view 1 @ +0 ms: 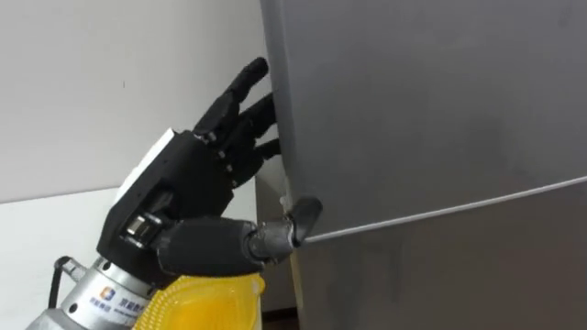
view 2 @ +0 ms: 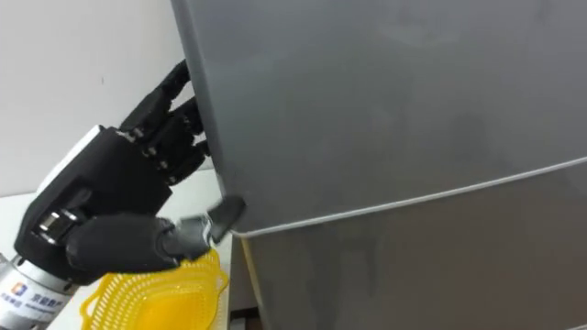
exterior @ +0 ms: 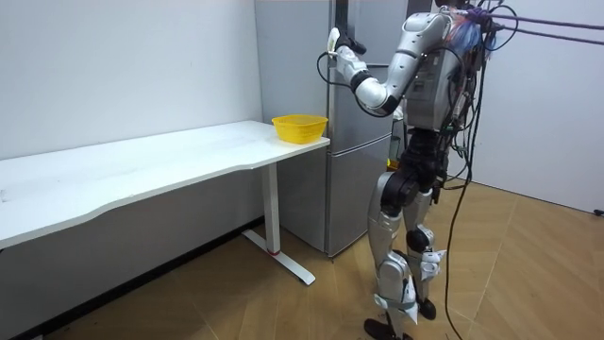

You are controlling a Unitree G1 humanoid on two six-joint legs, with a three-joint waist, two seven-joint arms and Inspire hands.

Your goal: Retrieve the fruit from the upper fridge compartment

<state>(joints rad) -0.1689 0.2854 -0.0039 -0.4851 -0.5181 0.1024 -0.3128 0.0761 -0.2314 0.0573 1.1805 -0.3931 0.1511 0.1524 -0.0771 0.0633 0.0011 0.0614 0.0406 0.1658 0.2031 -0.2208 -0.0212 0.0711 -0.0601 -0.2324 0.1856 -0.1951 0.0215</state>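
Observation:
A grey fridge [exterior: 362, 179] stands at the end of a white table, and I stand right in front of it. Its upper door [view 1: 431, 110] is closed against the lower door [view 1: 459, 275], with a thin seam between them. My left hand [view 1: 197, 174] is raised at the upper door's left edge. Its fingers [view 1: 246, 81] are straight and reach along the side of that edge, their tips hidden behind it. The thumb tip [view 1: 307, 213] rests on the door's lower left corner by the seam. Nothing from inside the fridge is visible.
A yellow mesh basket [view 1: 213, 298] sits on the white table [exterior: 170, 161] just left of the fridge, below my left forearm. A white wall [view 1: 101, 82] runs behind the table. Wooden floor [exterior: 528, 274] lies open behind me.

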